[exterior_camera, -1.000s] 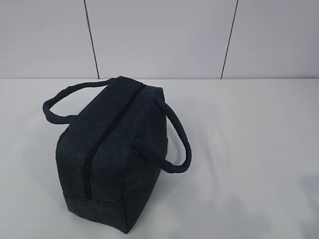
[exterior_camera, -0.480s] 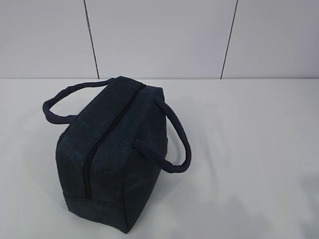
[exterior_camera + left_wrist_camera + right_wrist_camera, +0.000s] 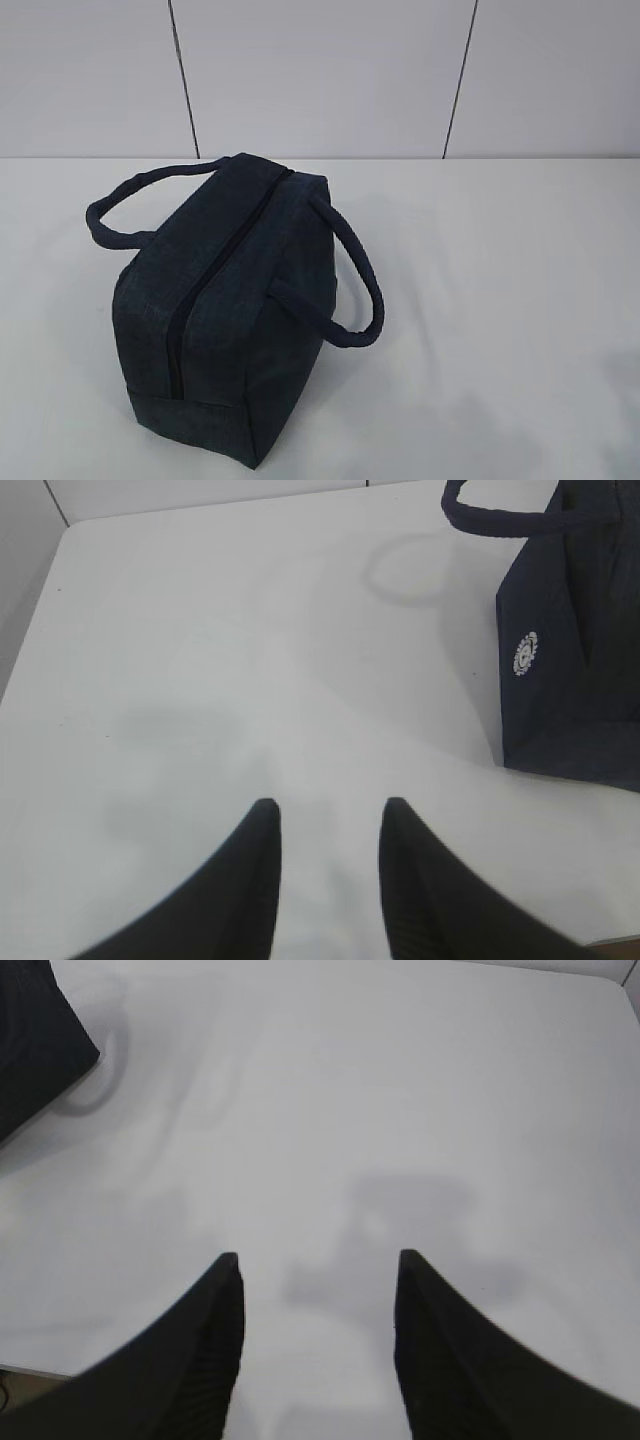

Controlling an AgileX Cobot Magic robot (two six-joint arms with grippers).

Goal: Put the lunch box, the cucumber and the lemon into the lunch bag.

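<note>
Pale grey wall panels (image 3: pixel 320 75) with two thin dark seams rise behind a broad white desk (image 3: pixel 500 300) that fills most of the room's lower half. On the desk, left of centre in the exterior view, sits the lunch bag (image 3: pixel 225 310), dark navy and boxy, standing upright with its zipper (image 3: pixel 215 275) running along the top and looking closed. Its two padded loop handles flop outward, one to the left (image 3: pixel 115 215) and one to the right (image 3: pixel 355 285). From the left wrist view, a small white round emblem (image 3: pixel 525 653) shows on the bag's side panel.

Neither arm shows in the exterior view. The left gripper (image 3: pixel 325 825) hangs over bare desk, well apart from the bag to its right, its two black fingers parted with nothing between them. The right gripper (image 3: pixel 318 1270) hangs likewise over bare desk, its fingers a little wider apart and empty, a corner of the bag off to its upper left.
</note>
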